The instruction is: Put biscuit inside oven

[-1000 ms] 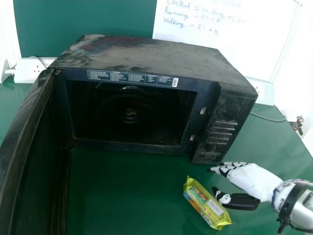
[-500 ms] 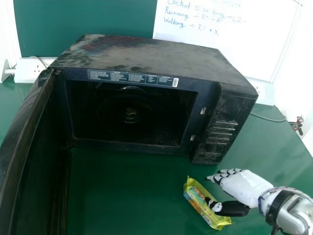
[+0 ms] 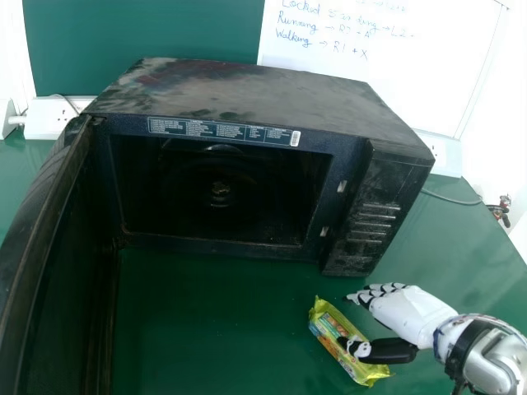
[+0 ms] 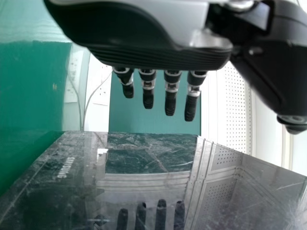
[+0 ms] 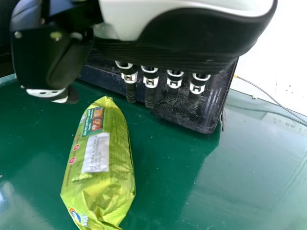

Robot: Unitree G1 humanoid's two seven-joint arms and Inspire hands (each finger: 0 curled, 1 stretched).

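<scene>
The biscuit (image 5: 98, 177) lay on the table (image 3: 214, 329), just in front of the oven's control-panel side, and I judged the step in hand to be picking it up. I wanted the grasp across its middle, thumb down one long side and fingers down the other, since a pinch at a crimped end would probably have let it swing. A light, even squeeze seemed right for a soft wrapper; closing too high might have pushed it away.

Its long axis ran aslant in the head view, one end forward and left towards the oven, the other back and right towards me, label side up. To enter well, I thought it needed a straight lift above the sill before moving left and forward.

My right hand (image 3: 412, 313) was beside it, fingers extended and holding nothing, its thumb (image 3: 379, 351) over the wrapper; I could not tell whether they touched. Beyond stood the oven (image 3: 263, 99), its door (image 3: 41, 239) open on the left. My left hand (image 4: 144, 52) hung over a glossy panel in its wrist view, fingers loosely straight, empty.
</scene>
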